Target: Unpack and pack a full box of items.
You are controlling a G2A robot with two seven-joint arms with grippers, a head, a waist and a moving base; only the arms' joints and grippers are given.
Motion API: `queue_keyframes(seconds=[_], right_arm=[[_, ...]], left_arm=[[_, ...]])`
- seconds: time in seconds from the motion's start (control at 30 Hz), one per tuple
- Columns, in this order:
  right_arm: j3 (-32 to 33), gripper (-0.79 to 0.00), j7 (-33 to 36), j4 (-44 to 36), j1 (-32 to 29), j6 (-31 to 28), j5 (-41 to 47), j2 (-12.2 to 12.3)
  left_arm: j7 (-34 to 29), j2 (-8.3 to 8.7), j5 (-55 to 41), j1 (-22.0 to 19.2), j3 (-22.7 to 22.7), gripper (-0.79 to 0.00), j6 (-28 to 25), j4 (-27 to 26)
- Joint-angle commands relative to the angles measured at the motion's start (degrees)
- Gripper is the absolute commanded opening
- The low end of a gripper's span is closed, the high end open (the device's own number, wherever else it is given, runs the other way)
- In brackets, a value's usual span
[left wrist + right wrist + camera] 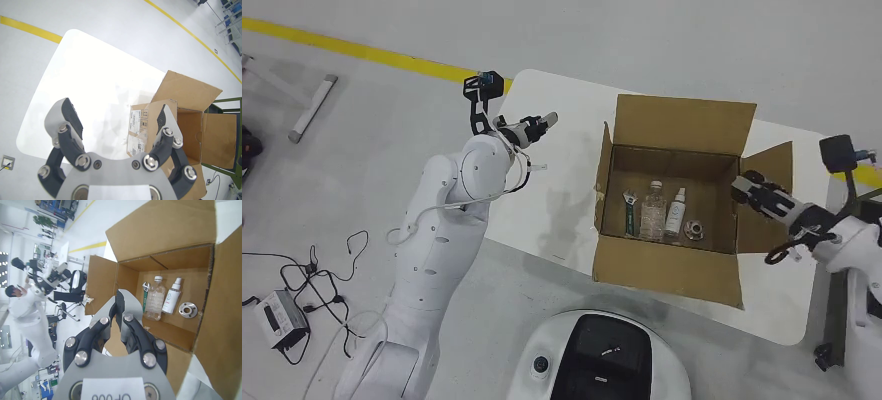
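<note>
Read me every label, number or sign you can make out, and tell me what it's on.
Box side, labels: too small to read.
Box side, handling mark: two up arrows, no words legible.
Spray bottle label: blurred, unreadable.
Wrench handle print: too small to read.
Tag on right gripper: upside down and cut off by the frame edge, not readable whole.

We see bright, even overhead light; the table (85, 75) glares nearly blank, the box (682, 120) holds soft shadow, floor lines (28, 28) bow in wrist views.
</note>
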Motion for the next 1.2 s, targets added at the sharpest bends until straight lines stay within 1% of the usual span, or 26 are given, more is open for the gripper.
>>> queue_keyframes(seconds=[0.0, 0.07, 0.13, 0.3, 0.4, 0.47, 0.8, 0.83, 0.87, 0.93, 0.97, 1.03, 1.07, 1.1, 1.13, 1.17], right_arm=[[6.3, -0.785, 0.5, 0.0, -2.3, -2.0, 4.4, 0.2], [10.8, -0.785, 0.4, 0.5, -4.5, -4.0, 7.0, 0.3], [13.9, -0.785, 0.0, 1.5, -6.9, -6.2, 8.6, 0.4], [18.8, -0.785, -2.0, 7.3, -11.4, -13.0, 15.5, 0.2], [20.4, -0.785, -4.1, 10.0, -13.8, -17.3, 15.7, 0.2], [20.1, -0.785, -6.1, 11.8, -15.0, -17.3, 13.6, 0.2], [20.0, -0.785, -6.4, 11.7, -14.9, -17.5, 14.0, 0.1], [19.1, -0.785, -7.6, 12.0, -15.2, -18.3, 16.2, -0.1], [18.8, -0.785, -9.0, 12.3, -15.8, -19.3, 16.2, -0.2], [17.8, -0.785, -13.7, 12.2, -16.9, -22.8, 11.1, -0.3], [16.8, -0.785, -16.3, 13.1, -17.0, -24.7, 10.8, -0.5], [15.4, -0.785, -22.7, 14.5, -17.0, -28.6, 4.7, -0.7], [13.7, -0.785, -24.9, 15.9, -17.0, -29.7, 5.5, -0.9], [12.5, -0.785, -26.8, 17.3, -16.6, -29.8, 7.7, -1.2], [11.8, -0.785, -27.9, 18.1, -16.3, -30.5, 7.5, -1.2], [11.4, -0.785, -29.5, 18.9, -15.9, -31.4, 5.3, -1.2]], left_arm=[[0.0, 0.0, 0.0, 0.0, 0.0, 0.0, 0.0, 0.0], [0.3, 0.0, -0.2, 0.2, 0.0, 0.0, -0.1, 0.0], [1.2, 0.01, -1.0, 1.4, -0.1, 0.0, -1.0, -0.1], [1.0, -0.02, -2.6, 3.0, 0.3, 0.0, -1.7, -1.6], [1.4, -0.08, -2.9, 3.4, 1.0, 0.0, -2.2, -2.0], [1.3, -0.08, -2.9, 3.4, 1.0, 0.0, -2.3, -2.0], [1.3, -0.08, -2.9, 3.4, 1.0, 0.0, -2.3, -2.0], [1.3, -0.08, -2.9, 3.4, 1.0, 0.0, -2.3, -2.0], [2.0, -0.07, -2.8, 3.9, 1.1, 0.0, -2.7, -1.7], [2.6, 0.05, -1.5, 4.9, 1.8, 0.0, -4.3, -0.9], [3.1, 0.04, -1.3, 5.1, 1.9, 0.0, -4.4, -0.5], [4.7, 0.15, 3.1, 5.1, 3.2, 0.0, -5.2, 0.7], [5.4, 0.1, 3.6, 5.0, 3.9, 0.0, -6.0, 1.0], [6.5, 0.05, 4.3, 4.9, 4.3, -0.046, -6.2, 1.5], [7.4, -0.02, 4.7, 4.9, 4.7, -0.351, -6.2, 2.1], [8.4, -0.14, 4.4, 4.8, 5.0, -0.557, -6.3, 2.6]])
